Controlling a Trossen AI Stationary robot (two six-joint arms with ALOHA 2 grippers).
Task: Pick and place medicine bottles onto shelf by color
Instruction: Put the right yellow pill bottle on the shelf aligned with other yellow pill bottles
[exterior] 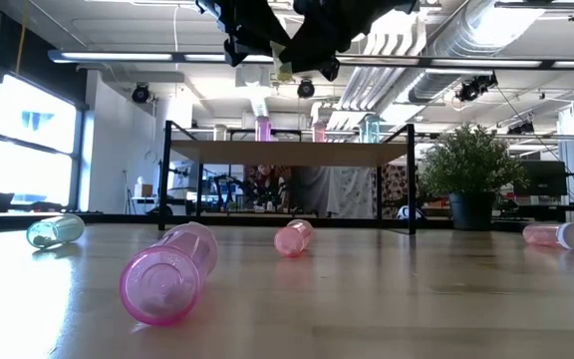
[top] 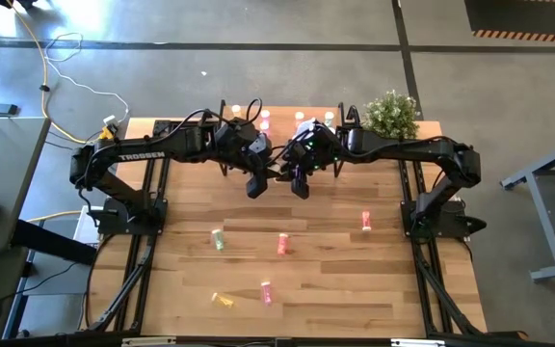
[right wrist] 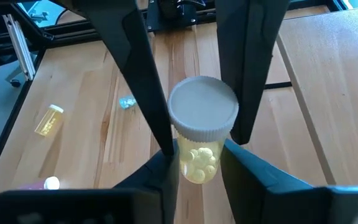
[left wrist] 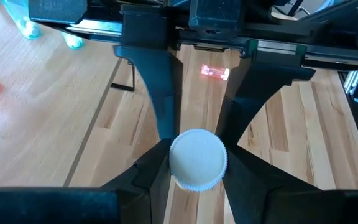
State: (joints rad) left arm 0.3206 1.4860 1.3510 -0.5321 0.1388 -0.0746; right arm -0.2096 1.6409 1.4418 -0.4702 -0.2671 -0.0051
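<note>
handover of one yellow bottle (right wrist: 197, 146) appears to be the step in hand, judged from both claws meeting above mid-table. left gripper (left wrist: 196, 163) and right gripper (right wrist: 197, 155) face each other, tips almost touching, just in front of the shelf (exterior: 287, 152).

left wrist view: the left fingers (left wrist: 157, 106) sit closed against a white cap (left wrist: 197, 158) between them. right wrist view: the right fingers (right wrist: 143, 74) bracket the same bottle at cap and body; whether they press it or have begun to part cannot be told.

procedure advice:
- confirm one claw has a firm clamp before the other lets go.
- back the releasing claw straight away along its own axis, so the bottle does not twist.
- keep the bottle upright, cap toward the receiving claw's wrist.
- carry it forward of the claws to the shelf, beside bottles of matching colour (top: 300, 118).

risk: a round, smooth bottle can slip if both claws ease together.

below the claws, loose bottles lie on the table (top: 335, 280): a pink bottle (exterior: 167, 272), another pink one (top: 282, 244), a green bottle (exterior: 55, 230).
</note>
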